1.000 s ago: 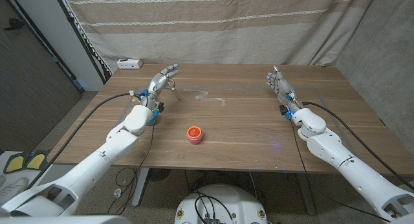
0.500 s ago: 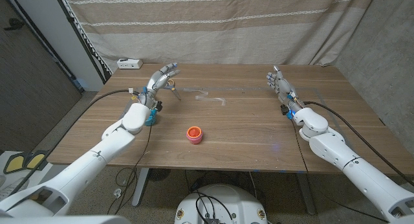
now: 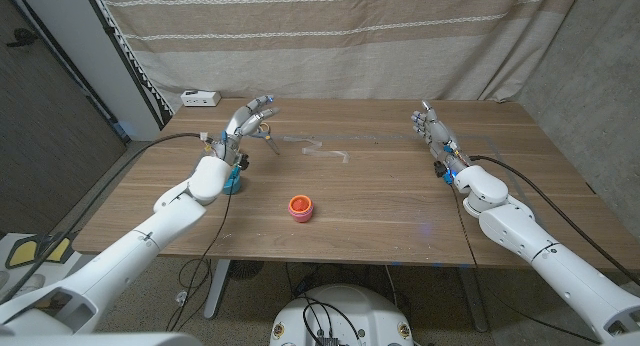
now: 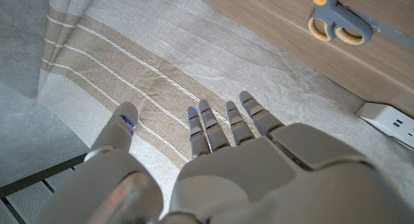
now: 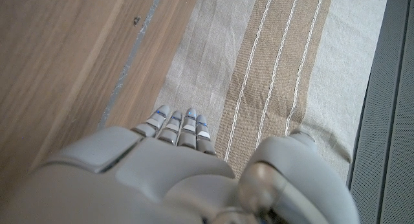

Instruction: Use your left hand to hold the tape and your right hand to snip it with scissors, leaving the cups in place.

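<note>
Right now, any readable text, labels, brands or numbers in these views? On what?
None readable.
Scissors: no print visible on the grey handles.
Power strip: no legible marking; too small in the head view.
Tape: no label legible.
Left hand and right hand: blue marks on the fingers, no characters.
Striped curtain: pattern only.

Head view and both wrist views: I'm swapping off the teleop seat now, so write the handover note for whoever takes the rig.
Left hand: open, raised at the table's far left, holding nothing.
Right hand: open, at the far right, holding nothing.
Scissors: on the table near the left hand, untouched.
Tape roll: orange, near the front middle of the table, untouched.
Done: nothing. Left: grip the tape with the left hand, pick up the scissors with the right, snip. I can't make out any cups.
</note>
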Robot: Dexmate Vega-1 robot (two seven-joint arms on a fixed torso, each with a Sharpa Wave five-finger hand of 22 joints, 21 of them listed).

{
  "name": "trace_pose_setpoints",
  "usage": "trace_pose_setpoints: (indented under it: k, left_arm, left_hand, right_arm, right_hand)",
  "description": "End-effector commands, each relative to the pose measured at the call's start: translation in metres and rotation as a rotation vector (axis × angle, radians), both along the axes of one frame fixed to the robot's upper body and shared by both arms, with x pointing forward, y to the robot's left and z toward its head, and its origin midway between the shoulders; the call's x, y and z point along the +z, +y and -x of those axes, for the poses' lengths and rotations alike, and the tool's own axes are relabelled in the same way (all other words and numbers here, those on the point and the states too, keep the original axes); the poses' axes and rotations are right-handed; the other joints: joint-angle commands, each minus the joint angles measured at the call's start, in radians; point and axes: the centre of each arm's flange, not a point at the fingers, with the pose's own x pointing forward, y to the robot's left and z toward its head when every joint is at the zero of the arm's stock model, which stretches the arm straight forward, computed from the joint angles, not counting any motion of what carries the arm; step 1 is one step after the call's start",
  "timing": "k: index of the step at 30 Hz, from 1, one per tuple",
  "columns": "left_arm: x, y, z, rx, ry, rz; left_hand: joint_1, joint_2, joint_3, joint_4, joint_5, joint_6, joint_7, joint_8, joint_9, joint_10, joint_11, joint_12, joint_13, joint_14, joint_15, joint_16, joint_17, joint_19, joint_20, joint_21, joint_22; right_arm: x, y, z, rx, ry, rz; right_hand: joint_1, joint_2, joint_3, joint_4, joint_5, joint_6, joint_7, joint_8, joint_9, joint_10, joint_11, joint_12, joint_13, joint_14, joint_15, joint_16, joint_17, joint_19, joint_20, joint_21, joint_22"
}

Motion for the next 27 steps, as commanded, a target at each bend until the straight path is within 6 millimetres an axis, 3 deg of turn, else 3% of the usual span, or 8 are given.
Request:
trace_pose_setpoints:
  k: [1, 11, 13, 17, 27]
  left_arm:
    - [0.007, 0.000, 0.002, 0.054, -0.042, -0.045]
    - [0.007, 0.002, 0.004, 0.081, -0.052, -0.074]
    - [0.008, 0.002, 0.004, 0.085, -0.051, -0.084]
    - [0.011, 0.000, 0.007, 0.101, -0.050, -0.099]
    - [0.017, -0.005, 0.016, 0.193, -0.083, -0.162]
  left_hand:
    - [0.015, 0.001, -0.001, -0.004, 0.008, 0.011, 0.000, 0.004, 0.001, 0.017, -0.004, 0.007, 0.005, 0.014, -0.169, 0.009, 0.005, 0.011, -0.117, 0.006, 0.002]
    - [0.026, -0.004, -0.005, -0.005, 0.017, 0.025, -0.006, 0.006, 0.001, 0.033, -0.014, 0.011, 0.006, 0.021, -0.168, 0.010, 0.005, 0.012, -0.117, 0.006, 0.002]
    - [0.071, 0.028, 0.018, -0.006, 0.026, 0.026, -0.008, 0.003, 0.002, 0.035, -0.013, 0.008, 0.008, 0.027, -0.175, 0.009, 0.005, 0.012, -0.117, 0.005, 0.002]
    - [0.104, 0.042, 0.035, -0.009, 0.027, 0.027, -0.010, 0.002, 0.002, 0.036, -0.014, 0.005, 0.008, 0.026, -0.176, 0.007, 0.005, 0.012, -0.118, 0.004, 0.001]
    - [0.156, 0.027, 0.047, -0.017, 0.029, 0.032, -0.025, 0.002, 0.003, 0.041, -0.029, 0.003, 0.009, 0.025, -0.172, 0.005, 0.004, 0.013, -0.121, 0.003, 0.000]
  right_arm:
    - [0.003, 0.004, -0.003, -0.001, 0.000, 0.019]
    - [0.002, 0.001, -0.002, -0.021, 0.011, 0.018]
    - [0.001, 0.000, -0.001, -0.028, 0.012, 0.015]
    - [0.000, -0.001, -0.001, -0.029, 0.001, 0.009]
    - [0.001, -0.002, 0.001, -0.030, -0.006, 0.004]
  right_hand:
    - [0.010, -0.002, -0.002, -0.008, 0.005, -0.008, -0.002, -0.003, 0.003, -0.010, 0.005, 0.002, 0.002, -0.015, -0.022, -0.003, 0.003, -0.008, -0.002, -0.007, 0.001]
    - [0.008, -0.001, -0.003, -0.008, 0.005, -0.010, -0.003, -0.003, 0.003, -0.011, 0.000, 0.003, 0.003, -0.019, -0.022, -0.003, 0.003, -0.010, 0.002, -0.013, 0.002]
    - [0.008, -0.001, -0.003, -0.008, 0.005, -0.009, -0.003, -0.002, 0.003, -0.011, -0.001, 0.003, 0.003, -0.020, -0.021, -0.003, 0.003, -0.009, 0.001, -0.013, 0.002]
    - [0.007, 0.001, -0.003, -0.007, 0.005, -0.005, -0.006, -0.001, 0.003, -0.007, -0.008, 0.005, 0.003, -0.018, -0.024, -0.001, 0.003, -0.006, -0.003, -0.015, 0.002]
    - [0.009, 0.004, -0.001, -0.008, 0.007, -0.002, -0.007, 0.001, 0.003, -0.004, -0.007, 0.007, 0.003, -0.015, -0.027, 0.001, 0.003, -0.003, -0.004, -0.019, 0.002]
